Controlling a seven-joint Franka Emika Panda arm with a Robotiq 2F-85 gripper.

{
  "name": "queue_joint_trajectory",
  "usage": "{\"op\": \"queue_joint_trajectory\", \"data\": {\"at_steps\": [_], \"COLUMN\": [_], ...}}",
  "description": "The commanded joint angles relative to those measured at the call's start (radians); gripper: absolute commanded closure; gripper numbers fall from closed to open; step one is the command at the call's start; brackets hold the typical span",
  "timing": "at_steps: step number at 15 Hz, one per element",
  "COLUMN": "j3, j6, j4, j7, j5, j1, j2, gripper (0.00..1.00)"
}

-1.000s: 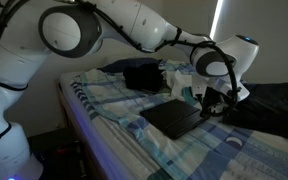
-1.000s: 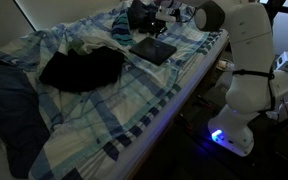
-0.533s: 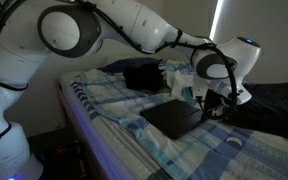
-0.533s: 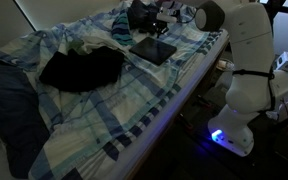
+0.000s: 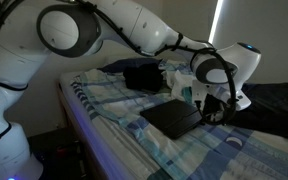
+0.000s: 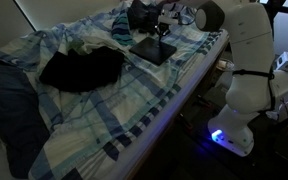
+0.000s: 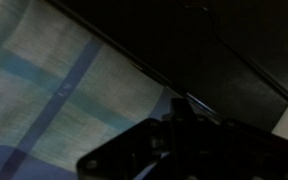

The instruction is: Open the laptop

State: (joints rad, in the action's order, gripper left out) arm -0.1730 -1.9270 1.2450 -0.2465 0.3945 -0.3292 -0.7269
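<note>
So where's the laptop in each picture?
In an exterior view: the laptop is the dark slab just right of centre.
In an exterior view: near the top edge, about centre.
Wrist view: probably the dark surface filling the upper right.
Shared landmark: the blue plaid sheet under it.

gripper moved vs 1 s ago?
Yes, slightly. In an exterior view the gripper sits a little lower, closer to the edge of the laptop. The laptop itself has not shifted.
</note>
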Motion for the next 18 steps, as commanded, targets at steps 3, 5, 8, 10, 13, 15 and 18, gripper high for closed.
{"op": "queue_joint_trajectory", "data": {"at_steps": [3, 5, 8, 10, 13, 15, 18], "j3": [-0.014, -0.013, -0.014, -0.015, -0.009, -0.007, -0.005], "j6": [-0.026, -0.031, -0.039, -0.044, -0.043, -0.043, -0.045], "j4": [0.071, 0.079, 0.088, 0.095, 0.101, 0.103, 0.104], "j7": [-0.032, -0.031, -0.03, -0.03, -0.025, -0.024, -0.022], "j5": [-0.009, -0.008, -0.011, -0.01, 0.001, 0.002, 0.005], "j1": [0.023, 0.025, 0.03, 0.034, 0.035, 0.039, 0.043], "j2": [0.039, 0.046, 0.054, 0.06, 0.066, 0.069, 0.074], "gripper": [1.0, 1.0, 1.0, 1.0, 1.0, 1.0, 1.0]}}
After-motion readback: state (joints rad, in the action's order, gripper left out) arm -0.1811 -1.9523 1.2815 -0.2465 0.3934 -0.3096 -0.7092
